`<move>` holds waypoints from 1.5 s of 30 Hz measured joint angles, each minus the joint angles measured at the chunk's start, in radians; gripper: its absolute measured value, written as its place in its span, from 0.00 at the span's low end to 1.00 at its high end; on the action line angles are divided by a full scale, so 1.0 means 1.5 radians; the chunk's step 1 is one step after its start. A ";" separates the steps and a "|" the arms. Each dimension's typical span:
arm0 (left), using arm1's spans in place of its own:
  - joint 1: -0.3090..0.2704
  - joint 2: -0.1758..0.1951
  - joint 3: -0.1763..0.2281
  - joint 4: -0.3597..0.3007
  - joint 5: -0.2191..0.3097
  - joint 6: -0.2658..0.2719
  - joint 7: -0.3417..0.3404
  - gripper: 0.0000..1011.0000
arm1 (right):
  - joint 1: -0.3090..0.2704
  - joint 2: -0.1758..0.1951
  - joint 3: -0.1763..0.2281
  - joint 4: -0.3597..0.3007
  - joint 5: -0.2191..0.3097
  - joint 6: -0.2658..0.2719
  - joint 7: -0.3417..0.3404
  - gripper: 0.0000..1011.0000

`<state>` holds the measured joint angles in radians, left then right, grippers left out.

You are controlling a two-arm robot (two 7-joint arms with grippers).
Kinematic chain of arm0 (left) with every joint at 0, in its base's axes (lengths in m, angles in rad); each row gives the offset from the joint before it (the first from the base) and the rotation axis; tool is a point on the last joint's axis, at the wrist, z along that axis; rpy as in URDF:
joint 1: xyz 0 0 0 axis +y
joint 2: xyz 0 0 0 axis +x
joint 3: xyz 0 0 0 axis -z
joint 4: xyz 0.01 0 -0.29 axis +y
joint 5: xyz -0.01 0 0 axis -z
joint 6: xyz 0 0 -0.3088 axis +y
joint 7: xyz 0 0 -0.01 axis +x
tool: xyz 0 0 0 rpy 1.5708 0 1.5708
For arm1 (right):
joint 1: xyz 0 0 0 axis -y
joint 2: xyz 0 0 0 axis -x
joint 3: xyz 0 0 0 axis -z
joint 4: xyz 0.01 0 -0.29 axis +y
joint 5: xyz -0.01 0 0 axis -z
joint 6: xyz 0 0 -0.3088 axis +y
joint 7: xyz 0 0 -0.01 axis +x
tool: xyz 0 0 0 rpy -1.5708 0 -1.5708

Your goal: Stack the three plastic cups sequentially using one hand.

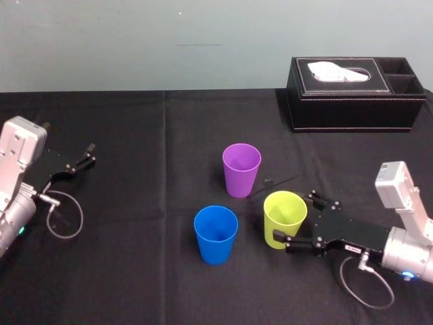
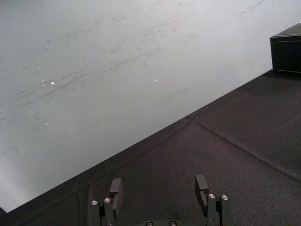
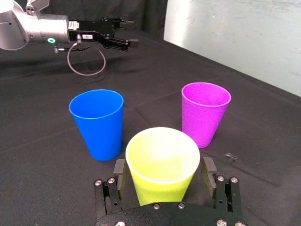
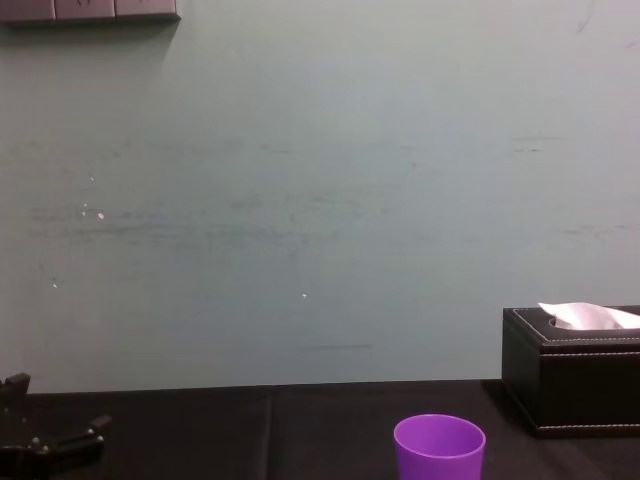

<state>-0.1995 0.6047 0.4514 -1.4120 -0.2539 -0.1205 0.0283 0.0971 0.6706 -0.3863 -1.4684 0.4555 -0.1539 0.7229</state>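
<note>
- Yellow-green cup (image 1: 284, 211): smooth tapered plastic, round mouth up; upright on the table (image 1: 135, 128), towards the robot's right.
- Right gripper (image 3: 164, 170): black jointed body dotted with silver screw heads; low over the cloth, reaching in from the right; fingers (image 3: 119, 173) spread, one on each side of the yellow-green cup's lower wall, with a narrow gap on both sides in the right wrist view; not pinching.
- Blue cup (image 1: 216, 235): same tapered shape, glossy; upright just left of the yellow-green cup, apart from it.
- Purple cup (image 1: 241, 170): like form, upright farther back, behind the gap between the other two; touching neither.
- Left gripper (image 1: 86, 154): slim black fingers spread with nothing between; parked at the table's far left, well apart from the cups; grey looped cable (image 1: 64, 215) beside its silver wrist.
- Tissue box (image 1: 352, 105): black, rectangular, leather-look with pale stitching; back right of the table; white tissue (image 1: 335, 70) in its oval slot.
- Table covered in black cloth with faint fold creases.
</note>
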 joint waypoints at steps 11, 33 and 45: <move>0.000 0.000 0.000 0.000 0.000 0.000 0.000 1.00 | 0.011 -0.011 -0.013 0.009 -0.002 0.016 -0.005 0.99; 0.000 0.000 0.000 0.000 0.000 0.000 0.000 1.00 | 0.008 -0.009 -0.010 0.006 -0.001 0.011 -0.004 0.73; 0.000 0.000 0.000 0.000 0.000 0.000 0.000 1.00 | 0.008 -0.008 -0.010 0.006 -0.001 0.010 -0.004 0.72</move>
<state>-0.1996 0.6047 0.4514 -1.4120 -0.2539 -0.1205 0.0283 0.1084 0.6584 -0.4007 -1.4599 0.4547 -0.1387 0.7162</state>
